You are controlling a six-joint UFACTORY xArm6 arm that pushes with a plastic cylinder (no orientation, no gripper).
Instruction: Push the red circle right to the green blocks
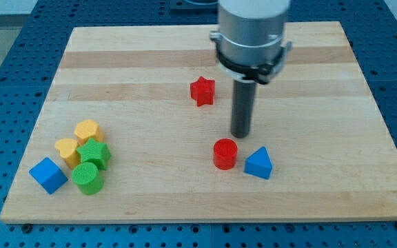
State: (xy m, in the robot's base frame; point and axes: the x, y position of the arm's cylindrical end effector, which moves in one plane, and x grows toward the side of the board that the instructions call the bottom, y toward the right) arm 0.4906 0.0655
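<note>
My wooden desk (185,200) holds the red circle (225,153), with my tip (240,135) just above and right of it; my end effector is a plain rod with nothing to spread or pinch. The blue triangle (258,164) sits just right of the circle; the green star (94,153) and green circle (87,178) lie far to its left. A glancing push could roll the circle off course, and my arm's upper part is cut off at the view's top.

One camera only — raised beyond the board's (185,200) six o'clock edge, facing twelve, tilted down, seemingly fairly close — whole board visible.

Robotics lab: wooden board (185,200) on blue perforated bench (5,27).
</note>
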